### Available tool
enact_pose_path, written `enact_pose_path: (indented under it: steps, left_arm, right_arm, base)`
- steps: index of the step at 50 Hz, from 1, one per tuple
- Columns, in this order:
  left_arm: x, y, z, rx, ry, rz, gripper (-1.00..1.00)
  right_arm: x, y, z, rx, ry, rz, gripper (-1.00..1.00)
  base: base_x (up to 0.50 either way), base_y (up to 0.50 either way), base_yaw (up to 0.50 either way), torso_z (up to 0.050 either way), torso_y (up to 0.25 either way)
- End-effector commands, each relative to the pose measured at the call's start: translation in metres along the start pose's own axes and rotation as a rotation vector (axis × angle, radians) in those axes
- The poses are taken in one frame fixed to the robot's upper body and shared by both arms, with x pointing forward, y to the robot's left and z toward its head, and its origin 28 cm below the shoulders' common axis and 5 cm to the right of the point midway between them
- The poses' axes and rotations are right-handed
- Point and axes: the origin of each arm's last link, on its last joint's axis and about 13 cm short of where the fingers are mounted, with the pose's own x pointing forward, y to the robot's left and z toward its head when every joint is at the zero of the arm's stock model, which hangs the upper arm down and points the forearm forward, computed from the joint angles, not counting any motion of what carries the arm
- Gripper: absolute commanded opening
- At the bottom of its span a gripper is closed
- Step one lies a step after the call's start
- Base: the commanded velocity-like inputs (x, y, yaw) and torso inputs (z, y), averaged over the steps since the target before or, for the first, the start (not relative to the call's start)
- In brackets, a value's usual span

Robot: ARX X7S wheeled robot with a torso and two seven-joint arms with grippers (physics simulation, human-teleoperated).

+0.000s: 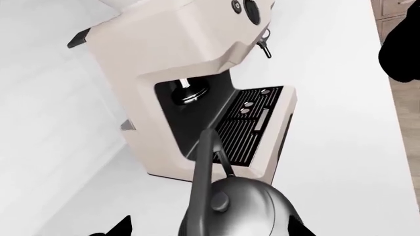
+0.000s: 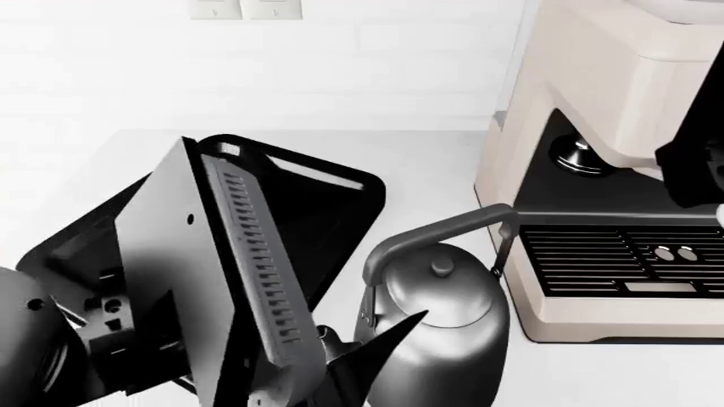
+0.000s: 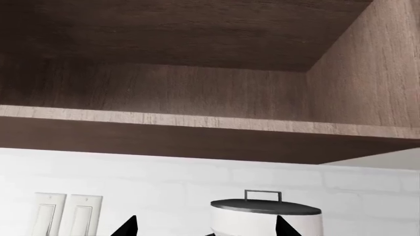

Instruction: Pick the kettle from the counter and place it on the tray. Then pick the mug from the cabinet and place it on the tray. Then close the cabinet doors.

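Observation:
The silver-grey kettle (image 2: 453, 348) stands on the white counter (image 2: 430, 161), right next to the cream espresso machine. In the left wrist view the kettle (image 1: 246, 206) sits between the two dark fingertips of my left gripper (image 1: 210, 228). The jaws are wide apart, with a gap showing on one side. The black tray (image 2: 334, 199) lies on the counter behind my left arm, which hides part of it. My right gripper (image 3: 204, 227) is open and empty, raised toward the wall under the open wooden cabinet (image 3: 196, 93). The mug is out of view.
The cream espresso machine (image 2: 611, 170) stands close to the right of the kettle, and also shows in the left wrist view (image 1: 190, 73). Its lidded top (image 3: 266, 211) is just ahead of my right gripper. Wall switches (image 3: 66, 214) are on the tiled wall. My right arm (image 2: 693, 170) is at the right edge.

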Motion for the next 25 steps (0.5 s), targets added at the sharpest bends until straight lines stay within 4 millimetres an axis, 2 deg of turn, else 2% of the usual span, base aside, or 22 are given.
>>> enact_pose_path:
  steps: [1, 25]
  left_arm:
    - [0.013, 0.005, -0.002, -0.006, 0.043, -0.02, 1.0]
    - [0.026, 0.01, -0.013, -0.034, 0.08, -0.032, 1.0]
  right_arm:
    - [-0.001, -0.002, -0.002, -0.001, 0.002, -0.008, 1.0]
    - [-0.001, -0.003, -0.006, 0.0, 0.011, -0.014, 1.0]
  base:
    - [0.0, 0.0, 0.0, 0.0, 0.0]
    - [0.0, 0.0, 0.0, 0.0, 0.0]
